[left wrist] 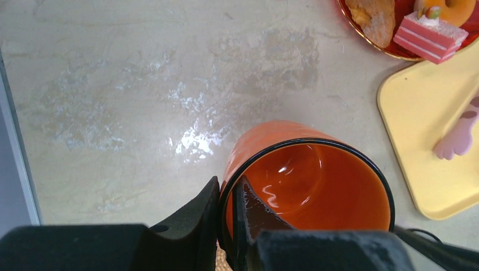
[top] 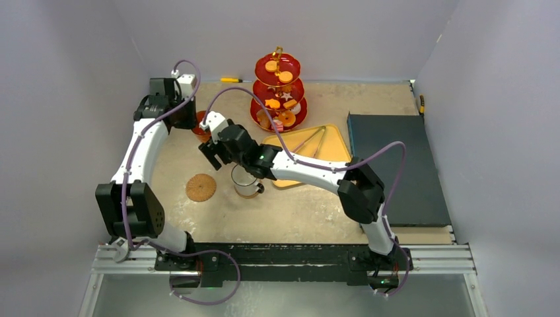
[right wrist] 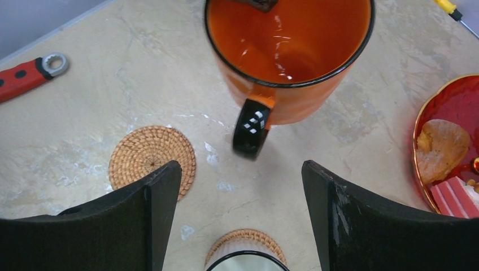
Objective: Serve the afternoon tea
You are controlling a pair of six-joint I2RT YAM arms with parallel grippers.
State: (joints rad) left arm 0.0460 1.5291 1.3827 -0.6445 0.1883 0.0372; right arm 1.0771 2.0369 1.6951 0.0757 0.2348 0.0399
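Note:
My left gripper (left wrist: 229, 195) is shut on the rim of the orange mug (left wrist: 305, 180), one finger inside and one outside. The mug also shows in the top view (top: 200, 131) and in the right wrist view (right wrist: 288, 62), with its black checked handle (right wrist: 251, 127) turned toward my right gripper. My right gripper (right wrist: 242, 175) is open and empty, just short of the handle. Below it the white mug (right wrist: 245, 261) stands on one brown coaster (right wrist: 271, 240). The other coaster (right wrist: 151, 158) lies bare. The red three-tier stand (top: 279, 92) holds pastries at the back.
A yellow tray (top: 317, 148) lies right of the mugs, with a pink piece (left wrist: 457, 135) on it. A dark box (top: 396, 165) fills the right side. A red wrench (right wrist: 28, 73) lies at the left and a yellow screwdriver (top: 234, 80) by the back wall.

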